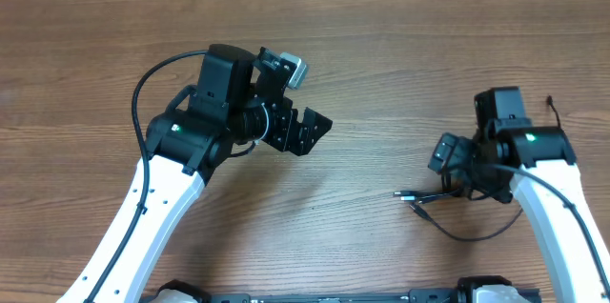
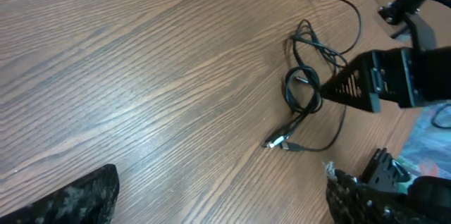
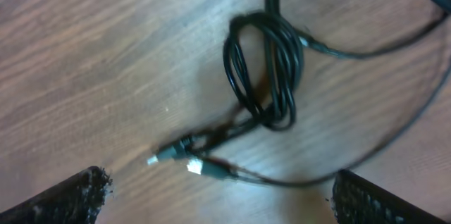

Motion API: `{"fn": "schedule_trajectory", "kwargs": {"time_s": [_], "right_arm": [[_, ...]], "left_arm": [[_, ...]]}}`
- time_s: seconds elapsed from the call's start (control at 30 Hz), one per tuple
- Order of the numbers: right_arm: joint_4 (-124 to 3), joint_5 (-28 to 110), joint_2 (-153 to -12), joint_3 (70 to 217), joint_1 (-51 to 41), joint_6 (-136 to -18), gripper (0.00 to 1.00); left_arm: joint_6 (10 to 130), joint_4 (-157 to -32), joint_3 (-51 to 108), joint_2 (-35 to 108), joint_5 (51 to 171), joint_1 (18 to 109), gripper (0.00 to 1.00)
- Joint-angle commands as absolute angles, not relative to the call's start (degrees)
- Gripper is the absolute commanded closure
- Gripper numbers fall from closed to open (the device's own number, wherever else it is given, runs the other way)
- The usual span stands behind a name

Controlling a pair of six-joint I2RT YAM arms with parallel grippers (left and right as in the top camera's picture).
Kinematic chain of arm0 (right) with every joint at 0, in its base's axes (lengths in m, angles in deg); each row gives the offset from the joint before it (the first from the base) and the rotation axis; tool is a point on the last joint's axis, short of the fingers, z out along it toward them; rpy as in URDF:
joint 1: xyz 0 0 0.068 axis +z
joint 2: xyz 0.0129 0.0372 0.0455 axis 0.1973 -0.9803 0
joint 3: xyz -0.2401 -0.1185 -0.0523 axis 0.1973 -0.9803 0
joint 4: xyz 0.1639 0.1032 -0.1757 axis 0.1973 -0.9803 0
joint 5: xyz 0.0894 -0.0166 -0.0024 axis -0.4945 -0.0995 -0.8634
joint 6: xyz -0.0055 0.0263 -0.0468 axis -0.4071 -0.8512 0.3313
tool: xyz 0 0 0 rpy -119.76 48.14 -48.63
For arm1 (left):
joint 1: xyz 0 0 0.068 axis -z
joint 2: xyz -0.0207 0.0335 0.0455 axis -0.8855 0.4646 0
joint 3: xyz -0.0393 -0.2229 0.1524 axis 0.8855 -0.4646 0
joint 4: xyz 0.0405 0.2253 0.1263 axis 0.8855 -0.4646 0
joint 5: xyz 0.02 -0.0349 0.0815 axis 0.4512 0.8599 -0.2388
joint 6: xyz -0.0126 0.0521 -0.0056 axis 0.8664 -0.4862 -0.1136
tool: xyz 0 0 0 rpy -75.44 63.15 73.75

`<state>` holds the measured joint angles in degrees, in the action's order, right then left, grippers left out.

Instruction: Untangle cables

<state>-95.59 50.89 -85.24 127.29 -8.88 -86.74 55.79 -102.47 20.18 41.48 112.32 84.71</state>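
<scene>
Currently, the left gripper (image 1: 313,130) sits left of centre over the wooden table (image 1: 381,36), well apart from the cables (image 1: 434,198). Its jaws stand wide. In the left wrist view one finger (image 2: 77,196) occupies the lower left corner and the other the lower right, with bare wood grain between them.

Right of centre, the cables lie on the table as a small bundle of thin black cord. A tight double loop (image 3: 264,69) forms the knot. Two metal-tipped plug ends (image 3: 158,158) extend from it side by side, pointing toward the left gripper. One loose strand (image 1: 477,236) curves out from the bundle toward the near table edge.

Farther right, the right gripper (image 3: 218,178) hangs directly over the bundle. Its jaws are spread wide, one finger in each lower corner of the right wrist view, with the plug ends between them. Contact with the cord cannot be confirmed.
</scene>
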Motion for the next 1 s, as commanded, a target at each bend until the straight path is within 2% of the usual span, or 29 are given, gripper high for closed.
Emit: {"fn": "schedule_trajectory", "kwargs": {"time_s": [0.0, 0.23, 0.37, 0.43, 0.5, 0.63, 0.7, 0.87, 0.97], "right_arm": [[-92.90, 51.69, -86.26, 125.50, -9.23, -87.18, 0.00], [-85.60, 47.89, -86.37, 119.07, -16.66, -86.43, 0.00], [-74.96, 31.61, -86.59, 114.13, -21.53, -74.21, 0.00], [-72.64, 31.63, -87.36, 112.19, -21.68, -73.54, 0.01], [-70.94, 31.24, -88.27, 110.79, -21.68, -73.47, 0.06], [-68.64, 31.26, -89.24, 109.08, -21.68, -73.49, 0.45], [-68.03, 31.26, -89.24, 109.08, -21.68, -73.30, 0.49], [-68.16, 31.52, -89.24, 109.08, -21.68, -72.01, 0.43], [-68.14, 31.48, -89.24, 109.08, -21.68, -71.99, 0.44]], "left_arm": [[55.15, -103.48, 19.96, 40.41, 109.26, 84.73, 0.06], [55.11, -104.79, 19.22, 40.45, 106.64, 84.73, 0.05], [55.15, -104.72, 19.00, 40.85, 106.68, 84.73, 0.04], [55.15, -104.75, 19.00, 41.26, 106.68, 84.73, 0.04], [55.15, -104.77, 19.00, 41.72, 106.79, 84.73, 0.07], [55.15, -104.75, 19.00, 42.51, 107.12, 84.73, 0.16], [55.15, -104.66, 19.00, 42.53, 107.10, 84.71, 0.17], [55.15, -104.68, 19.00, 42.53, 107.10, 84.73, 0.15], [55.26, -104.81, 19.00, 42.53, 107.14, 84.73, 0.15]]}}
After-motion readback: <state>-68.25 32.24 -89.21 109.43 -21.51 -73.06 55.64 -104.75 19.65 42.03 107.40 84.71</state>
